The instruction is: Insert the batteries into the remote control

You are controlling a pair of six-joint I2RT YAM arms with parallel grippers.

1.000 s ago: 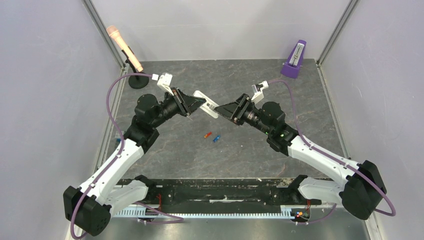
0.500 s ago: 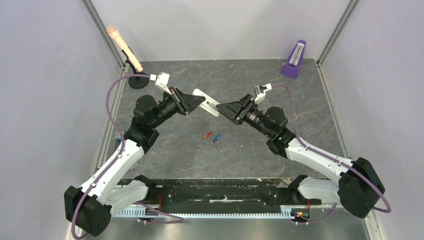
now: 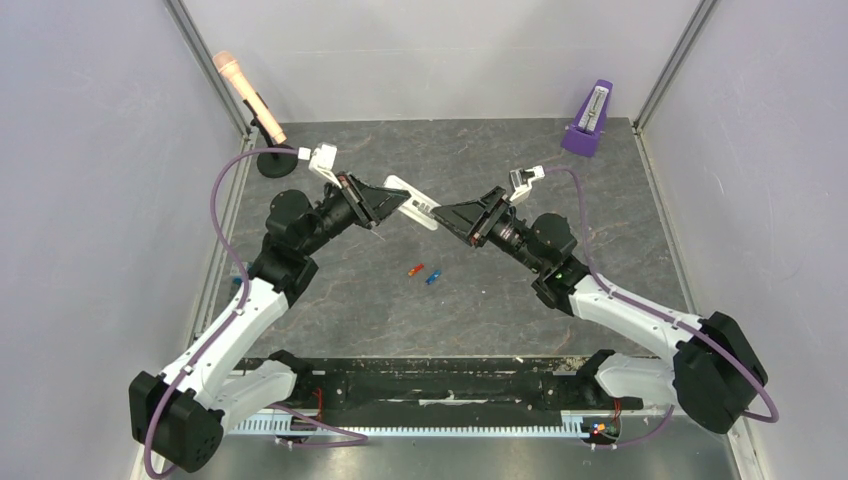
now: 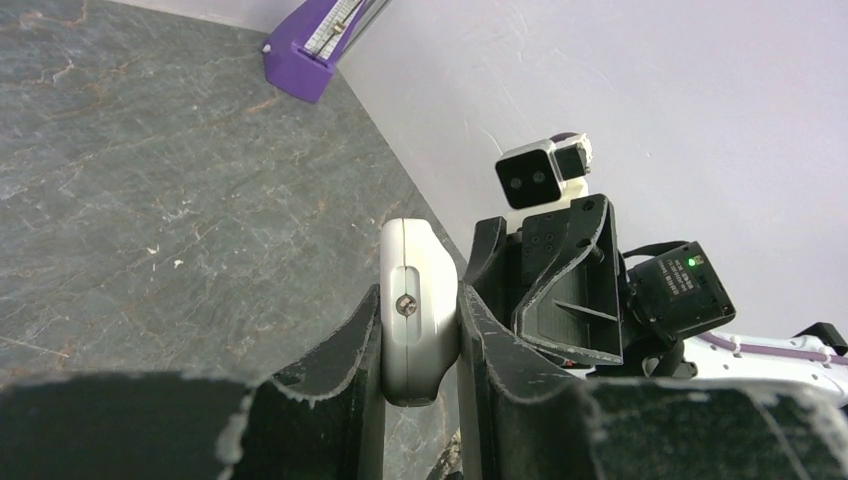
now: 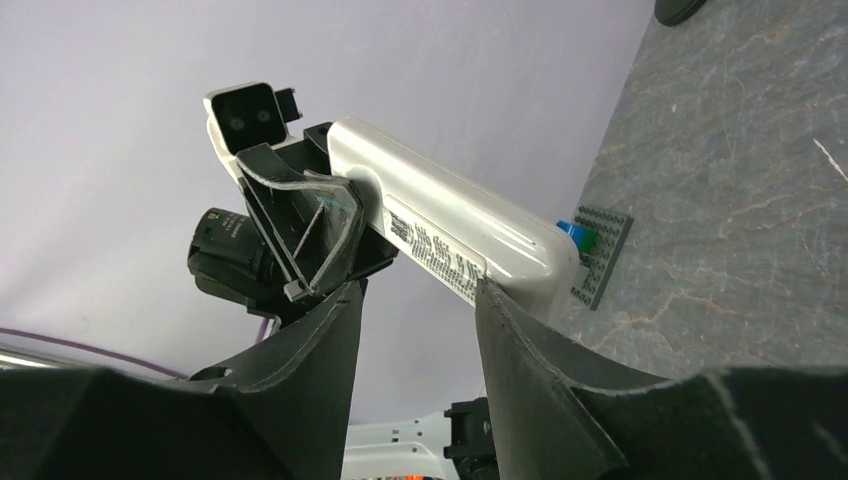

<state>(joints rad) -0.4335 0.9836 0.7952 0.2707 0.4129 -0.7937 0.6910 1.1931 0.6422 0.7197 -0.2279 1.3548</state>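
Observation:
My left gripper point(image 3: 400, 204) is shut on the white remote control point(image 3: 424, 212) and holds it in the air above the table's middle. In the left wrist view the remote point(image 4: 413, 250) sits edge-on between the two fingers point(image 4: 350, 350). My right gripper point(image 3: 443, 214) is open at the remote's free end. In the right wrist view its right fingertip point(image 5: 500, 310) touches the remote's labelled face point(image 5: 450, 230) and the other finger stands apart. The red-orange battery point(image 3: 413, 269) and the blue battery point(image 3: 434, 276) lie side by side on the table below.
A purple metronome point(image 3: 590, 118) stands at the back right corner. A microphone point(image 3: 247, 92) on a black round stand point(image 3: 277, 161) is at the back left. A small grey studded plate point(image 5: 601, 252) lies on the table behind the remote.
My right gripper has turned slightly at the remote's free end. My left gripper has stayed almost still with the remote. The batteries have not moved.

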